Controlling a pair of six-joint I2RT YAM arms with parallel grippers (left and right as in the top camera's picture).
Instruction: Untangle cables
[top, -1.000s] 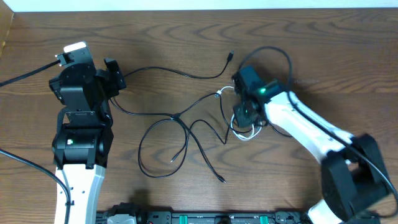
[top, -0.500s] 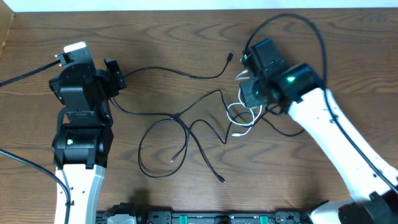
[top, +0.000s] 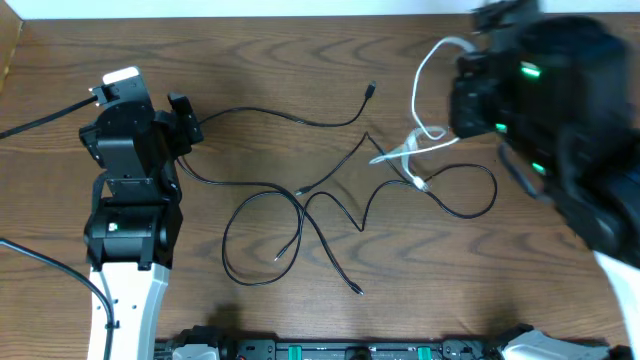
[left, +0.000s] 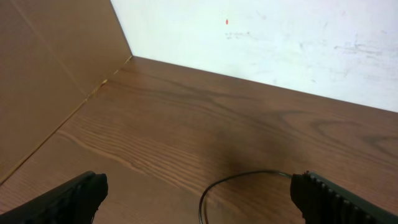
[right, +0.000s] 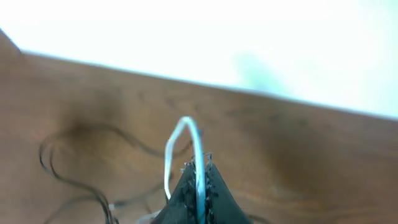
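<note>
Your right gripper (right: 198, 175) clamps the white cable (top: 416, 88) beside the black cables (top: 300, 190); your left gripper (left: 199, 190) gapes wide, holding nothing.

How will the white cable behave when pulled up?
Likely floppy: the white cable bends in a loose loop from the shut right jaws. Probably light, since it is thin. It may drag the black cables that cross it lower down.

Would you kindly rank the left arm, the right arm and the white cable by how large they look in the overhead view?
Largest: right arm, though it is raised close to the camera and blurred, which inflates it.
Next: left arm.
Smallest: white cable, a thin loop.
</note>
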